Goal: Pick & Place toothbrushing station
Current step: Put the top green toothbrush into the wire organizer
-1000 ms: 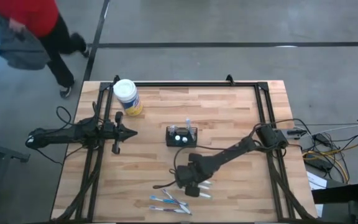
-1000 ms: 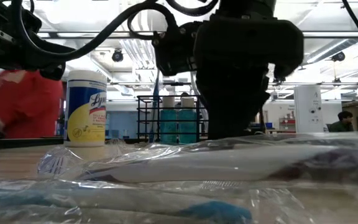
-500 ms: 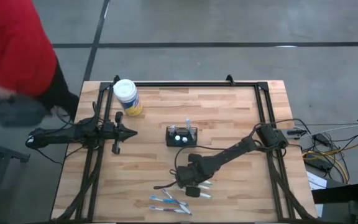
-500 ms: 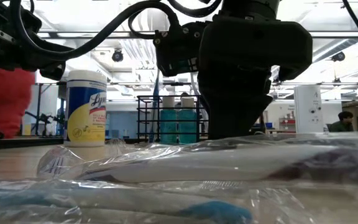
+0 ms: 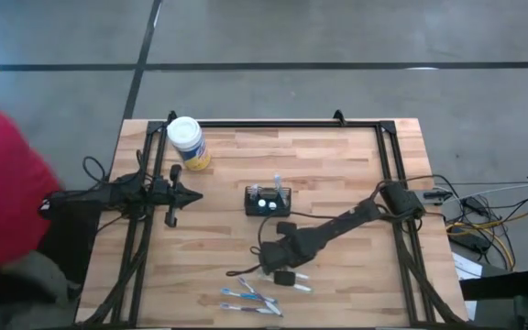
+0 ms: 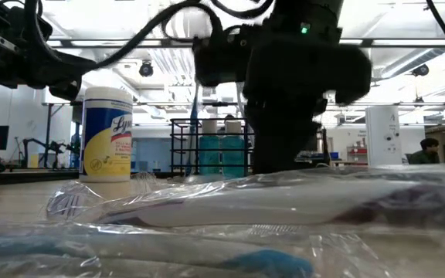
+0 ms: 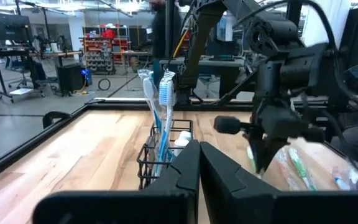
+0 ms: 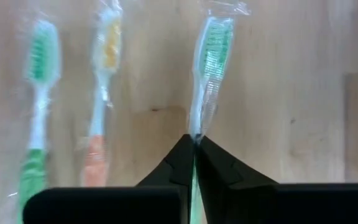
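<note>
Right gripper: lowered to the table near its front edge, fingers clenched on the neck of a wrapped green toothbrush; the tips meet just below the bristle head.
Right gripper from above: at the end of the arm that reaches in from the table's right side, over the scattered wrapped brushes.
Held brush: lies flat on the wood in clear plastic, its head pointing away from the wrist.
Neighbouring brushes: a wrapped orange-handled toothbrush and another wrapped green-handled toothbrush lie beside it, roughly parallel, each apart from the fingers.
Other loose brushes: a small cluster of blue- and purple-handled toothbrushes lies nearer the front edge, just beside the right gripper.
Caddy: black wire-mesh holder standing upright near the middle of the table, behind the right gripper and apart from it.
Caddy contents: two toothbrushes stand upright at opposite ends, one white, one blue; small white items sit in the other compartments.
Left gripper: fingers pressed together on nothing, hovering at the table's left side, pointing toward the caddy and well apart from it.
Wipes tub: yellow with a white lid, upright near the back left corner.
Table: light wooden slats with a black frame.
Person: a red sleeve shows at the left edge, off the table.
</note>
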`<state>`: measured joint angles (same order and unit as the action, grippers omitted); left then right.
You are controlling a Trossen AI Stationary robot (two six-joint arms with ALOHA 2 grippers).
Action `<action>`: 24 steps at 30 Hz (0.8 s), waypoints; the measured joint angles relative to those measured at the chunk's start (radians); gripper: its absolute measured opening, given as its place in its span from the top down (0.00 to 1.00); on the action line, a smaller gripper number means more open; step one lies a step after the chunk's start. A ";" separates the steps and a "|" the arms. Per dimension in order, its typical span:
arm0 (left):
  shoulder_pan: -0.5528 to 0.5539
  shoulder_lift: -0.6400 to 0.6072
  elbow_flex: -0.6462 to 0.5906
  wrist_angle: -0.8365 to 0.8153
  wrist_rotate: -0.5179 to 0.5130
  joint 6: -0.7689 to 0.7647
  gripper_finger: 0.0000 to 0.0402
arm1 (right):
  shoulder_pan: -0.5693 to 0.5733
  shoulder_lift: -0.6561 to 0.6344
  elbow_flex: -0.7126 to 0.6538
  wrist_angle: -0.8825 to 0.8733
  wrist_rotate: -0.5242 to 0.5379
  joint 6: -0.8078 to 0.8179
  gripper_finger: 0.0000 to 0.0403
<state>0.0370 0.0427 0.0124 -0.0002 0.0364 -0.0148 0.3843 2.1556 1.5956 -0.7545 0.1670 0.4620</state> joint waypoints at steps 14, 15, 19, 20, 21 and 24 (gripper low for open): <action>-0.001 0.000 -0.001 0.013 0.005 0.001 0.97 | 0.068 -0.373 0.000 0.065 0.301 -0.137 0.98; -0.001 0.000 -0.001 0.015 0.005 0.000 0.97 | 0.076 -0.402 -0.002 0.078 0.331 -0.163 0.98; 0.000 0.000 -0.002 0.017 0.005 0.002 0.97 | 0.091 -0.529 -0.036 0.215 0.398 -0.305 0.98; 0.000 0.000 -0.002 0.017 0.005 0.003 0.97 | 0.091 -0.564 -0.059 0.276 0.402 -0.348 0.98; -0.001 0.000 -0.002 0.018 0.005 0.006 0.97 | 0.091 -0.596 -0.085 0.339 0.402 -0.389 0.98; 0.000 0.000 -0.002 0.018 0.004 0.006 0.97 | 0.086 -0.692 -0.198 0.531 0.384 -0.492 0.98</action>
<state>0.0366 0.0428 0.0109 0.0177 0.0404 -0.0086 0.4702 1.4641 1.3974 -0.2236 0.5508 -0.0299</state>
